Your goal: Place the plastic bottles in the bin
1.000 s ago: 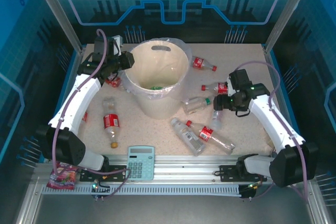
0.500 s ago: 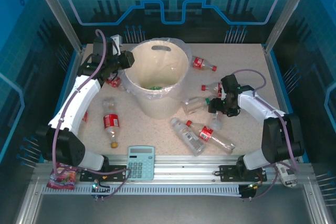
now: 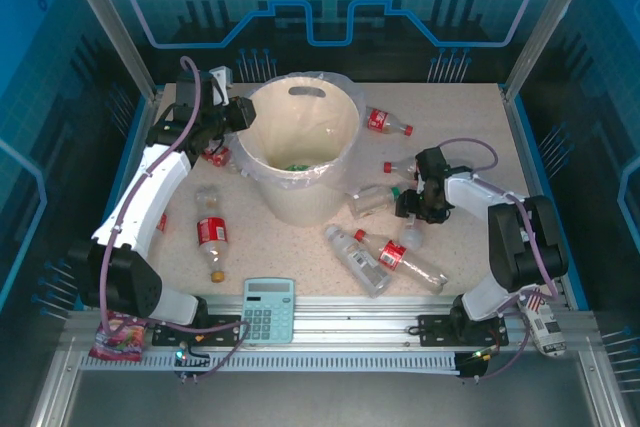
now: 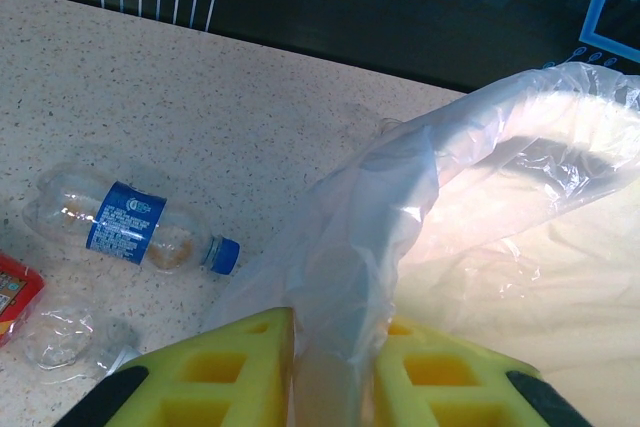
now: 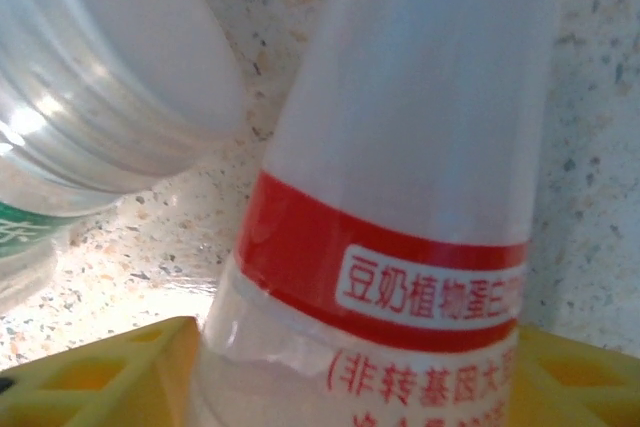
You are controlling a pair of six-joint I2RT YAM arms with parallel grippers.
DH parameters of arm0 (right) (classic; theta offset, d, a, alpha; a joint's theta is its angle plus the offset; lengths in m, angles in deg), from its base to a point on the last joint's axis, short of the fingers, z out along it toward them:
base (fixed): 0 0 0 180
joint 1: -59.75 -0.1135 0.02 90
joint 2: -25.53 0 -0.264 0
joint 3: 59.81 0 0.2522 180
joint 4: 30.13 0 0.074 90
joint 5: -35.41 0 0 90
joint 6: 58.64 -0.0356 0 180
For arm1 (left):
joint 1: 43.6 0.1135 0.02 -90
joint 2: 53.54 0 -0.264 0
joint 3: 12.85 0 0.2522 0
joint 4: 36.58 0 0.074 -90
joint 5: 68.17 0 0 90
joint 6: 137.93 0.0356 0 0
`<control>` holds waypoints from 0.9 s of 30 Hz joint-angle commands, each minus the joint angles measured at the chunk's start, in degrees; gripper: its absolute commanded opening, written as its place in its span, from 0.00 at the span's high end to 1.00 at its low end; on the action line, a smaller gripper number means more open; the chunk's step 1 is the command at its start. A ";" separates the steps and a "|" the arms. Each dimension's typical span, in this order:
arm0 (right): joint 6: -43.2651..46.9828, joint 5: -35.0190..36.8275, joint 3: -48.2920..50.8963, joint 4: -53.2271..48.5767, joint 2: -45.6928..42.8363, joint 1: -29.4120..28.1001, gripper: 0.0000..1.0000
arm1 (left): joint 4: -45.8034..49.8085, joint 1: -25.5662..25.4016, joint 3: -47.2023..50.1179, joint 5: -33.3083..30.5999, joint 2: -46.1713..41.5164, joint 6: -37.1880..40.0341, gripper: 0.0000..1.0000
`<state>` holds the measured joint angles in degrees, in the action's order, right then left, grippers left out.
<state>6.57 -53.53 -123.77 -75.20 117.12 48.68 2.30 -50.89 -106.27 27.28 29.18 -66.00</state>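
Bottle (image 5: 400, 197): prob. light, thin-walled, slick; lies on bench (image 3: 290, 247) right of bin (image 3: 300, 202). Right end effector (image 5: 370, 367) straddles its red-banded body, clamp unclear; grip there gently. Left end effector (image 4: 335, 367) pinches liner (image 4: 400, 187).

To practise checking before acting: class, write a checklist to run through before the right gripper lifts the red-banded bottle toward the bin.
1. Bottle sits between the fingers of the right gripper: ok.
2. Grip closed firmly on it: cannot tell.
3. Neighbouring bottle out of the way: not ok, it lies close beside.
4. Left gripper clamped on the liner: ok.
5. Bin upright, mouth open: ok.
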 commanded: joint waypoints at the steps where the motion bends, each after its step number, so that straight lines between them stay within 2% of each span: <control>1: -0.11 0.05 1.04 -1.30 -2.55 0.79 0.41 | 1.16 0.79 1.62 -0.64 -0.68 0.31 0.75; 8: 1.13 1.81 0.18 -6.51 -8.67 0.70 0.42 | 0.81 1.09 1.82 -0.70 -0.88 0.23 0.75; 16: 4.23 2.18 -8.30 -14.88 -20.42 0.75 0.45 | 0.56 1.27 1.88 -0.18 -0.58 -0.22 0.76; 21: 7.38 -1.76 -19.09 -17.87 -24.43 0.23 0.45 | 0.54 1.25 1.89 0.12 -0.66 -0.31 0.76; 27: 11.89 -1.44 -38.77 -22.56 -20.35 -4.93 0.45 | 0.46 1.25 1.89 0.44 -0.72 -0.30 0.76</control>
<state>14.92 -54.03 -155.96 -94.06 95.33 46.56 2.09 -50.67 -105.92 27.87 28.96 -66.02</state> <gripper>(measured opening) 0.550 0.245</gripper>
